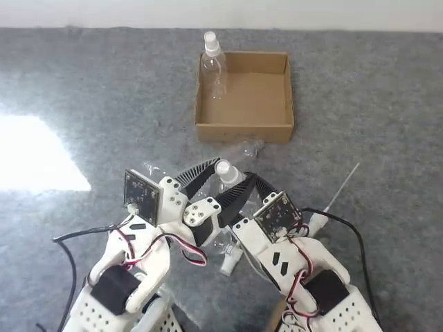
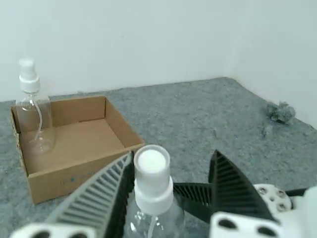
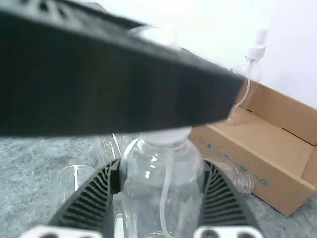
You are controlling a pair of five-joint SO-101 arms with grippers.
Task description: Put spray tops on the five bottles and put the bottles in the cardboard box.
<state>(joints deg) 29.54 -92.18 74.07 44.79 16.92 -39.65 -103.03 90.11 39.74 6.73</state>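
— High view?
— The bottle is held upright over the middle of the table, and the cardboard box is sitting toward the far edge.
— Left wrist?
— The left gripper's jaws are standing apart around the spray top.
— Right wrist?
— The right gripper is clamping the bottle's body. I'd say capping is underway. The next move is drawing the left gripper away.

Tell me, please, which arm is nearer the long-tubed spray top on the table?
Right. The right arm is beside the spray top; the left arm sits farther off.
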